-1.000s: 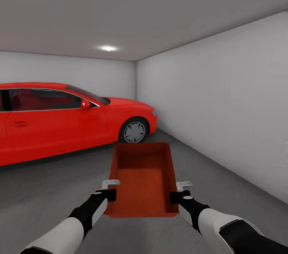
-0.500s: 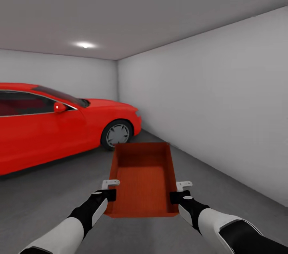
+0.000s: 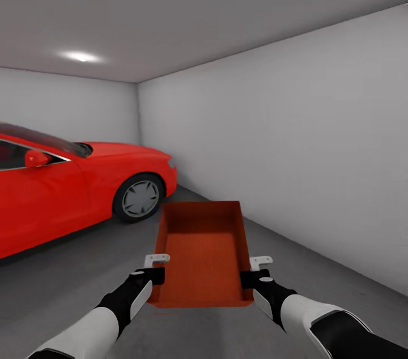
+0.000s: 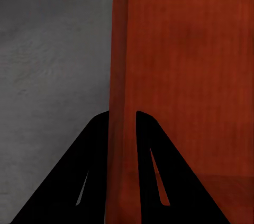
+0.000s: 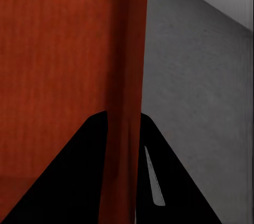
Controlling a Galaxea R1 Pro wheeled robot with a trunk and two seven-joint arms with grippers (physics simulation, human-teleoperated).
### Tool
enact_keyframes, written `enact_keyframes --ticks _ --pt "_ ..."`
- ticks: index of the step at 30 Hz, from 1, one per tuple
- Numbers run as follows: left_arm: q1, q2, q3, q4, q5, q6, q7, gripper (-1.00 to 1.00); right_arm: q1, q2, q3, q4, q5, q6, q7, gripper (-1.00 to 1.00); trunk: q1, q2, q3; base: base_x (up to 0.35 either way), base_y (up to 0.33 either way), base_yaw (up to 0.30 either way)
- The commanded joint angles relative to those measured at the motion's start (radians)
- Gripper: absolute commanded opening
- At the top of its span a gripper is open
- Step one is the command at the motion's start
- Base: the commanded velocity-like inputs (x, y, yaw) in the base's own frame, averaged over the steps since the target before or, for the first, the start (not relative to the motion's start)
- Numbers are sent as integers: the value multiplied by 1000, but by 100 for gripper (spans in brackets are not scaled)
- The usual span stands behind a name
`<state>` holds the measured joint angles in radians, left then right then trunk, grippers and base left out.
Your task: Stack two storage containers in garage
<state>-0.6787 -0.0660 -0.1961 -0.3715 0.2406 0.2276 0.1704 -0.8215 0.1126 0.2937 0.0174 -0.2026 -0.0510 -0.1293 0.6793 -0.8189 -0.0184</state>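
Observation:
I am in the garage, holding one red-orange storage container (image 3: 204,251) level in front of me, above the dark grey concrete floor (image 3: 73,280). It is open-topped and has nothing inside. My left gripper (image 3: 158,275) is shut on its left wall near the near corner, and my right gripper (image 3: 246,278) is shut on its right wall. In the left wrist view the container wall (image 4: 123,75) runs between the two black fingers (image 4: 95,144). The right wrist view shows the same grip on the other wall (image 5: 129,75), with the black fingers (image 5: 153,150) either side.
A red car (image 3: 68,183) stands at the left, its front wheel (image 3: 137,198) facing me. A plain white-grey wall (image 3: 294,144) runs along the right, meeting the back wall at a corner. Open concrete lies between car and wall.
The whole view has swung to the right: the car and ceiling light have slid leftward in the picture. The container and both grippers keep the same place relative to me.

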Motion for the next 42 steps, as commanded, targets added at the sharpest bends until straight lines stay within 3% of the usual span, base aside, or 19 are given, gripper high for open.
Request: enact_keyframes --ticks 1,42 --pt "-1 0 20 -21 -14 7 15 -100 -1 4 -8 4 -15 -4 -1 -100 1 -1 -2 322 80 -287" --pt "-1 0 20 -23 -14 7 15 -100 -1 2 -8 3 -15 -6 -1 -100 1 -1 -2 322 80 -287"
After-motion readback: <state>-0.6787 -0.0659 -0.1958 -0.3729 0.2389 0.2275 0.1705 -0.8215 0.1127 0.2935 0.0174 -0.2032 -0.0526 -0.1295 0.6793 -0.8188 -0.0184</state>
